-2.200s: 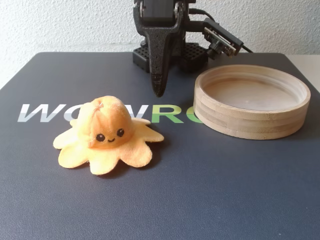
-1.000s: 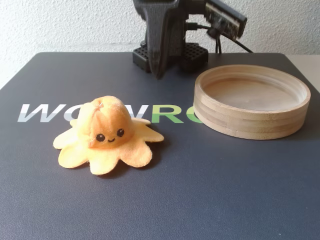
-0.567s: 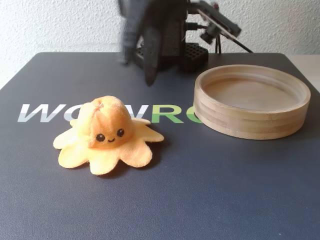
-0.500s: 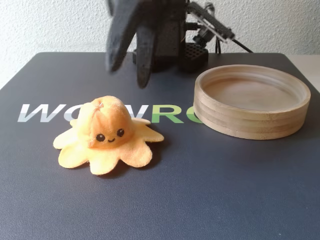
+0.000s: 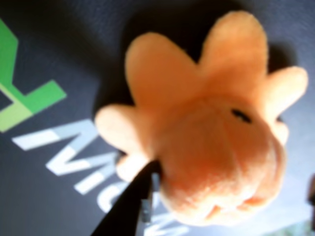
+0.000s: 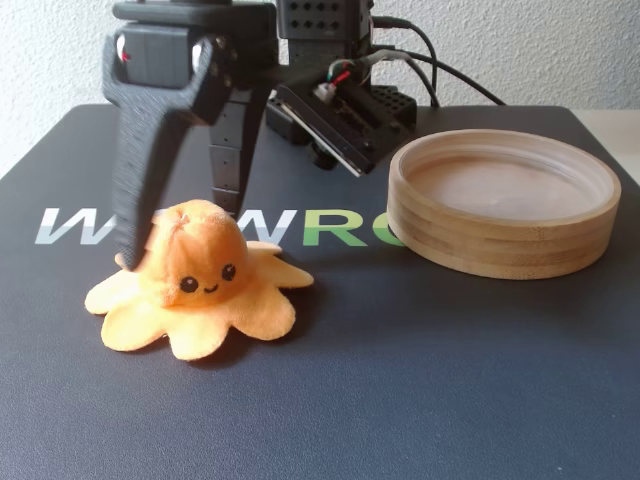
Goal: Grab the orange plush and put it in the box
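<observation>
Here the gripper (image 6: 165, 235) straddles the orange plush (image 6: 200, 285), jaws spread around its head, not visibly clamped; it sits on the mat (image 6: 420, 380), left of the box (image 6: 500, 245).

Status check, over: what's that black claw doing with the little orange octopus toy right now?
Black gripper down at orange plush octopus, fingers astride its head, not yet shut. Round wooden tray empty, off to the right. Path clear.
</observation>
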You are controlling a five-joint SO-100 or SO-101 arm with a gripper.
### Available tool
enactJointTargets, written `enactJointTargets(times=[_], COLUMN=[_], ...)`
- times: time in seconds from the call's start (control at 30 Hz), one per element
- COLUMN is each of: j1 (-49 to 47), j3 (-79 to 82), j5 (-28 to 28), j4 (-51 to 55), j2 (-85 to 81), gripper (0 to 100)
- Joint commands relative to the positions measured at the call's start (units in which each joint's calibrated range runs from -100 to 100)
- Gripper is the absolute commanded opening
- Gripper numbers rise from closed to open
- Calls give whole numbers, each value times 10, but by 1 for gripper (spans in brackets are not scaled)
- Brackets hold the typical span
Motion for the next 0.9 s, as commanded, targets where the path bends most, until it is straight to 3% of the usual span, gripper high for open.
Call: enactJointTargets(times=[0.0, 0.07, 0.37, 0.63, 0.7, 0.87], j1=[-1, -10, -76, -202, -267, -342], j3=[-26, -21, -40, -57, -45, -1], j5=[-22, -23, -29, -124, -179, -231], j4=[-7, -26, 15, 136, 170, 168], j2=[3, 3, -44, -142, -176, -216], gripper=[10, 1, 1, 1, 1, 1])
